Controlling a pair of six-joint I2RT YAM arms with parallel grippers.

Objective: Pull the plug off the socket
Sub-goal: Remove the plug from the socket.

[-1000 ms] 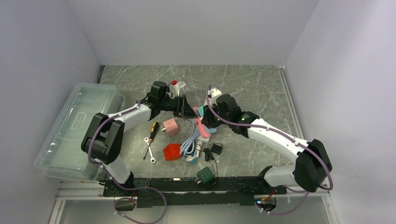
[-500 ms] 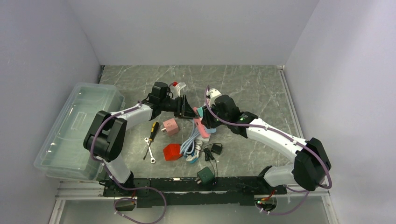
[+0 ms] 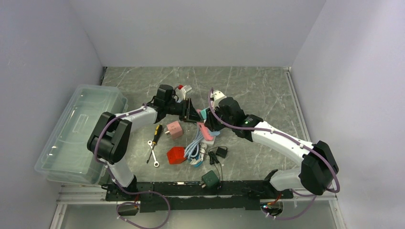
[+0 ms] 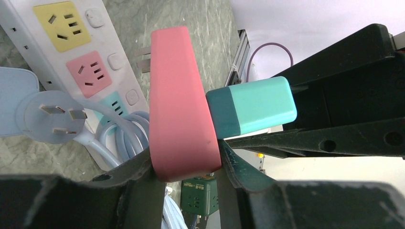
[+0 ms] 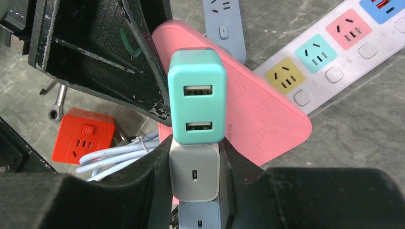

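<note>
Teal plug (image 5: pixel 196 95) is sitting against the pink socket (image 4: pixel 179 105) at mid-frame in both wrist views, and the joint is hiding its prongs. My left gripper (image 4: pixel 186 167) is clamping the socket's lower end between narrowed fingers, their pads lying out of sight behind it. My right gripper (image 5: pixel 195 152) is reaching in, drawn narrow, with a grey adapter (image 5: pixel 195 174) lying between its fingers just below the plug. It is most likely pinching that adapter, though dark housing is covering the pads. In the top view the two grippers are meeting at centre, too small to read.
</note>
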